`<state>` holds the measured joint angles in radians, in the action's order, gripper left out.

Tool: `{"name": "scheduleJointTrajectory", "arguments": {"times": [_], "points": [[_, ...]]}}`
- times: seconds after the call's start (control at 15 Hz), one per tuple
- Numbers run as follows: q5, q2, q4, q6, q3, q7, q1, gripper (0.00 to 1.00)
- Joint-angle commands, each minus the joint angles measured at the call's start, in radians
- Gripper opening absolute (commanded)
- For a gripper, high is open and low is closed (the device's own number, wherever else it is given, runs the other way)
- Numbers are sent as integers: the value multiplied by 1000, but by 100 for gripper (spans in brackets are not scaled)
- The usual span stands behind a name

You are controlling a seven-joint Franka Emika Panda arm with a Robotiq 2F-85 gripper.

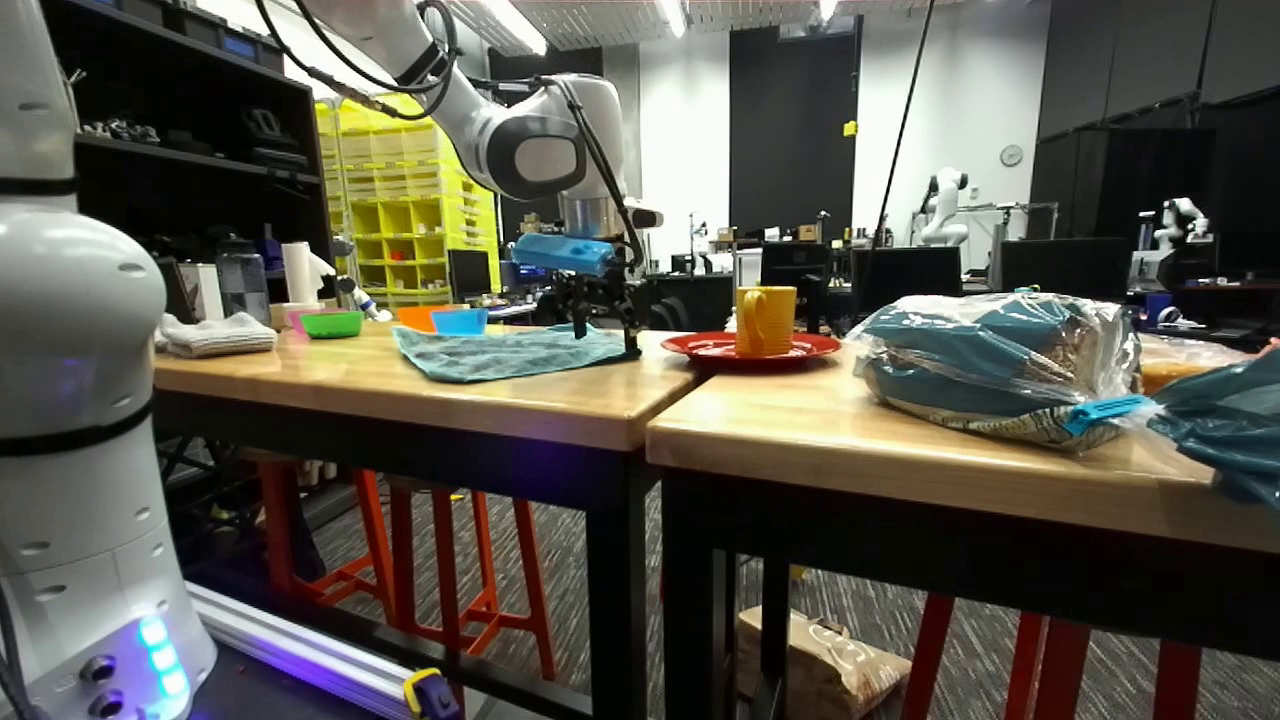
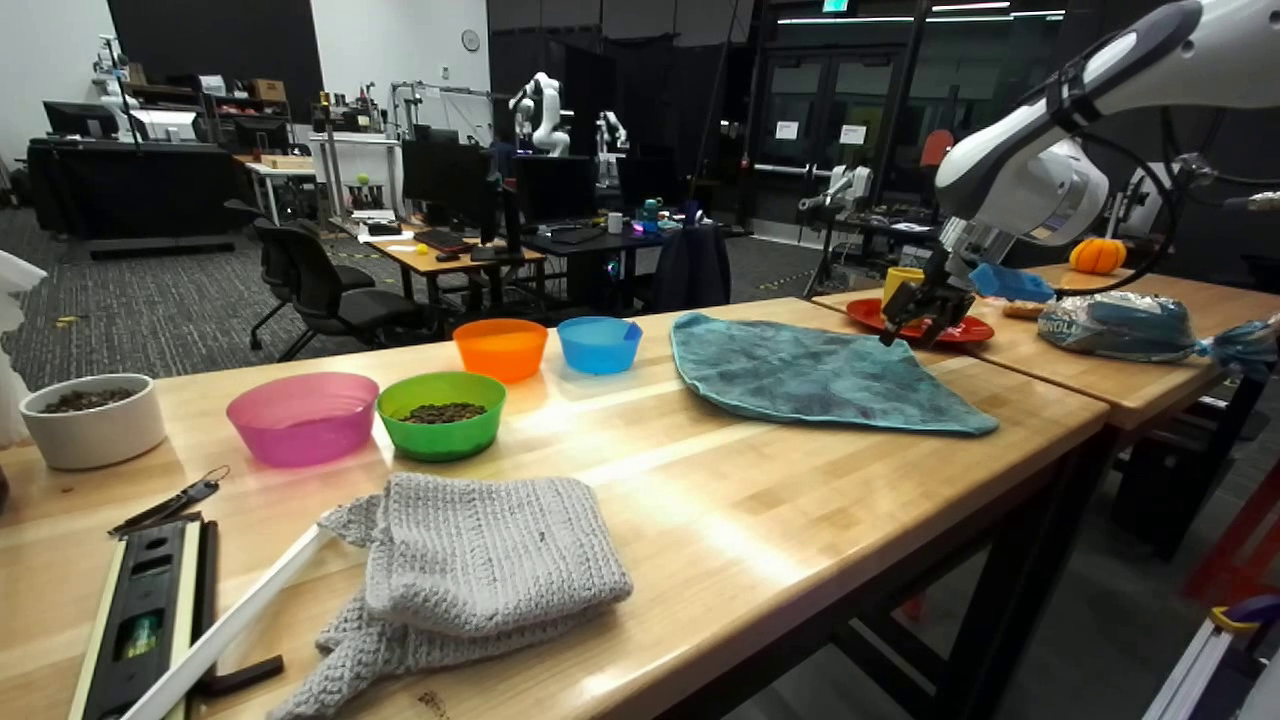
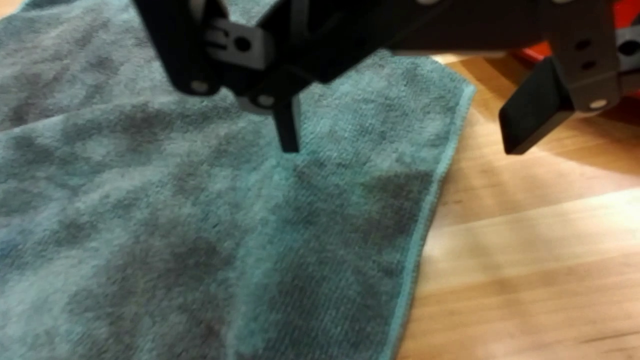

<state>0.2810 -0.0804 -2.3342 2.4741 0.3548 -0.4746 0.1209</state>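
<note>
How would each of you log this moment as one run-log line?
gripper: open, straddling edge of teal cloth | held: nothing | cloth: spread on wooden table | nearby: yellow mug on red plate

The blue-green cloth (image 2: 815, 375) looks fuzzy, the wooden table (image 2: 700, 520) is smooth and shiny, the gray knit cloth (image 2: 495, 560) is bumpy, and the green bowl (image 2: 440, 440) looks plastic.

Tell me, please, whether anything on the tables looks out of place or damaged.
The teal cloth, partly under the open gripper, looks odd: dark, blotchy patches mottle it, perhaps stains or damp, and it lies askew to the near edge of the table. Nothing else stands out.
</note>
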Motion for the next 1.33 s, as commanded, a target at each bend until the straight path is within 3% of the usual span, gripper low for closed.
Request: {"name": "scheduleJointTrajectory", "arguments": {"times": [0.0,1.0,1.07,1.2,1.27], "points": [[45,45,41,3,-31,-1,34,100],[259,125,113,-32,-83,2,93,99],[272,127,119,-35,-86,1,97,95],[295,129,126,-41,-91,-1,102,72],[302,130,129,-42,-92,-2,105,67]]}}
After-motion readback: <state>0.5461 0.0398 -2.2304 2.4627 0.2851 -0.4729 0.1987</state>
